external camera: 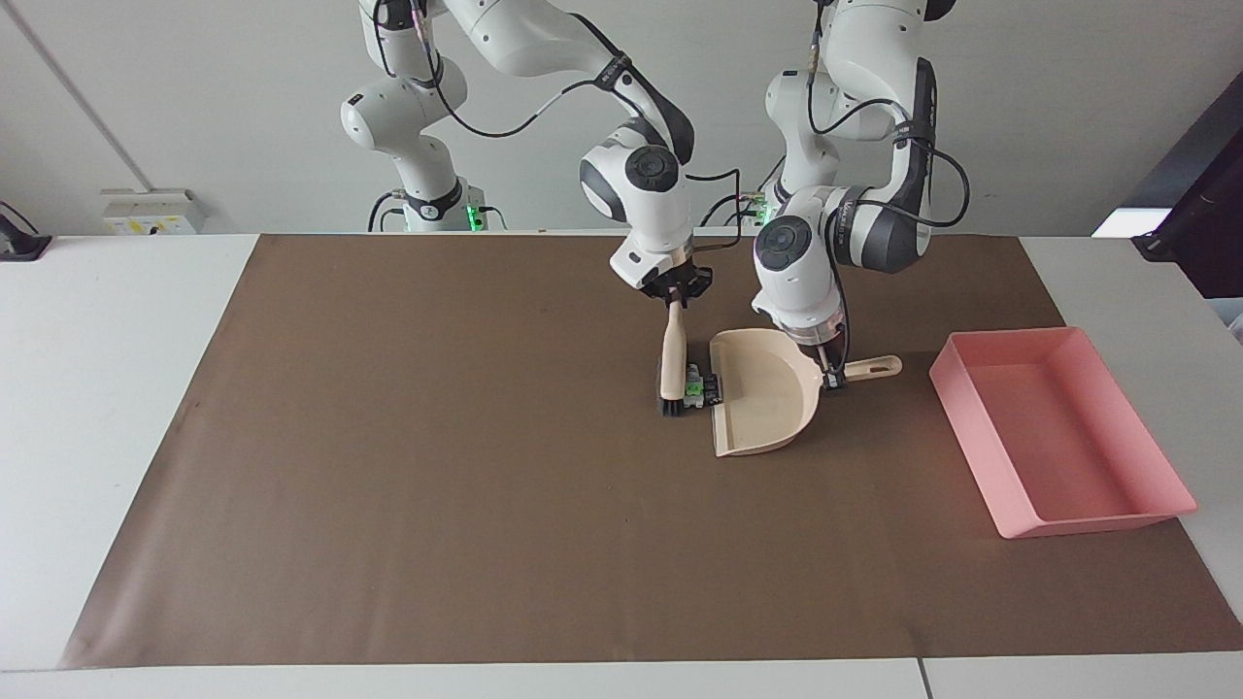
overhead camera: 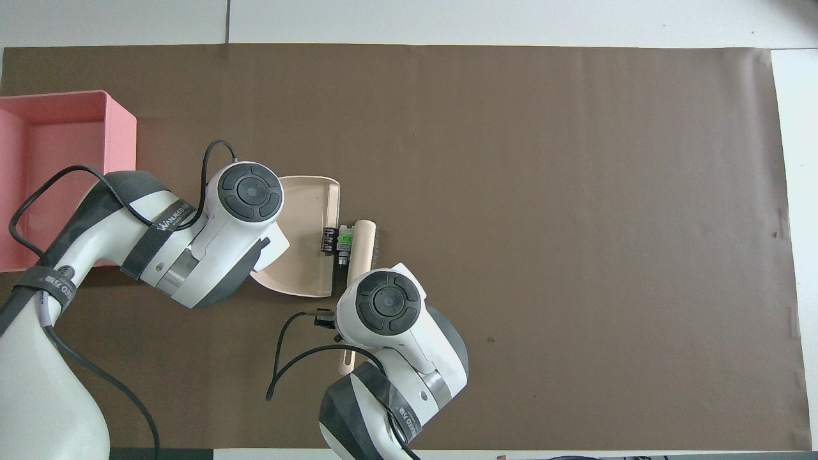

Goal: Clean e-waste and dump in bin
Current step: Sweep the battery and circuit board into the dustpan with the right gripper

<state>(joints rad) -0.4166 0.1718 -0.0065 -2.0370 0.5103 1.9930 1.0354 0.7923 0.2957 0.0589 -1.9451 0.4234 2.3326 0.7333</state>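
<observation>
The e-waste lies at the open lip of the beige dustpan [external camera: 767, 388]: a white part with a green patch [external camera: 692, 386] and a small black piece [external camera: 711, 389] touching the lip. They also show in the overhead view, the white part [overhead camera: 345, 239] and the black piece [overhead camera: 329, 240]. My right gripper [external camera: 677, 299] is shut on a wooden brush [external camera: 672, 354], whose bristles rest on the mat against the white part. My left gripper [external camera: 831, 377] is shut on the dustpan's handle [external camera: 871, 366]. The pink bin [external camera: 1097, 522] stands toward the left arm's end of the table.
A brown mat [external camera: 437, 485] covers the table. In the overhead view the arms' wrists hide both grippers; the brush [overhead camera: 364, 243], the dustpan [overhead camera: 300, 217] and the bin [overhead camera: 121, 140] show there.
</observation>
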